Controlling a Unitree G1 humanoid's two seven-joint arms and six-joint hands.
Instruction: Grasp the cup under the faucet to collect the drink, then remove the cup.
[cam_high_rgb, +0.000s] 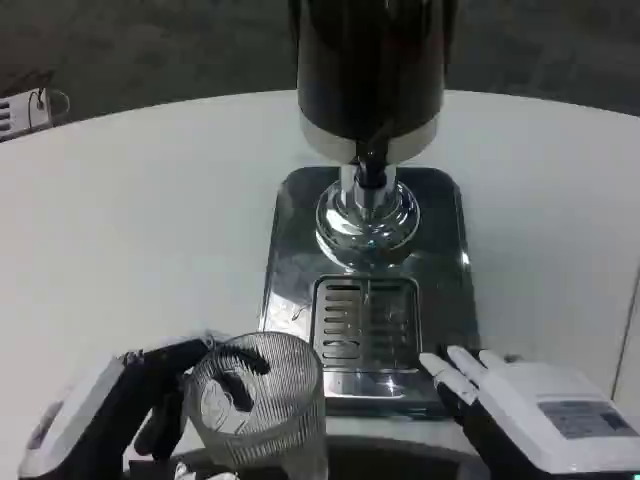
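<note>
Ribbed clear glass is what my left hand (120, 400) has hold of: its dark fingers wrap the cup (258, 400) from the left, low in the picture and just in front of the dispenser's steel base (290, 250). My right hand (520, 395) hovers above the base's front right corner with nothing in it, fingers straight and a little apart.

I judge the cup gripped but not yet under the faucet (370, 180), which hangs above the slotted drip tray (365, 325). The next move calls for carrying the cup forward and right onto that tray, directly below the spout, kept upright.

The dispenser's dark body (370, 60) is cut off at the top, so I see no lever. The cup's bottom is cropped, and whether it touches the desk (130, 220) I cannot tell.
</note>
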